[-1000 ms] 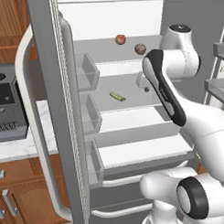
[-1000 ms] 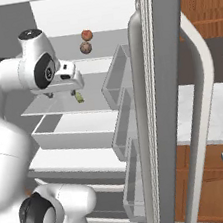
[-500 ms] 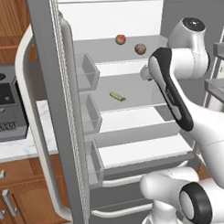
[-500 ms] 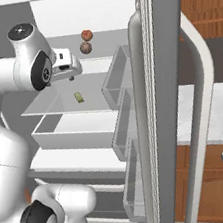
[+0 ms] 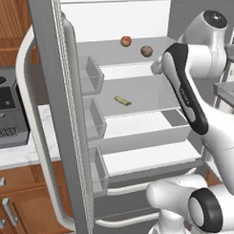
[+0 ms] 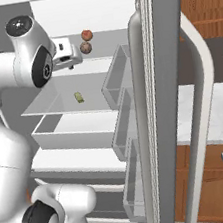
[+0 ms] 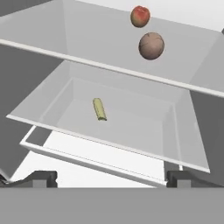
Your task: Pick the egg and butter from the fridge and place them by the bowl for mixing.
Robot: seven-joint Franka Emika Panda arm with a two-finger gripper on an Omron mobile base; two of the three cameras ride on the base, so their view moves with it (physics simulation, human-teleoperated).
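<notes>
The fridge (image 5: 57,116) stands open. On its upper grey shelf lies the dull brown egg (image 7: 151,45), seen from the base too (image 5: 146,51) (image 6: 86,47). The thin yellow-olive butter (image 7: 99,109) lies on the glass shelf below, near its middle (image 5: 122,100) (image 6: 78,97). My gripper (image 7: 113,178) is open, its tips wide apart with nothing between them. It hovers in front of the shelves (image 6: 73,61), level with the upper shelf's edge, short of the egg and above the butter. The bowl is out of view.
A red-orange fruit (image 7: 140,16) sits just behind the egg. Clear door bins (image 5: 91,74) line the open door on the left. A white drawer (image 5: 148,132) lies under the butter shelf. A dark appliance (image 5: 4,113) stands on the marble counter (image 6: 215,113).
The hand has risen from the butter shelf's height to the upper shelf's edge and swung closer to the egg. The jaws have stayed open.
</notes>
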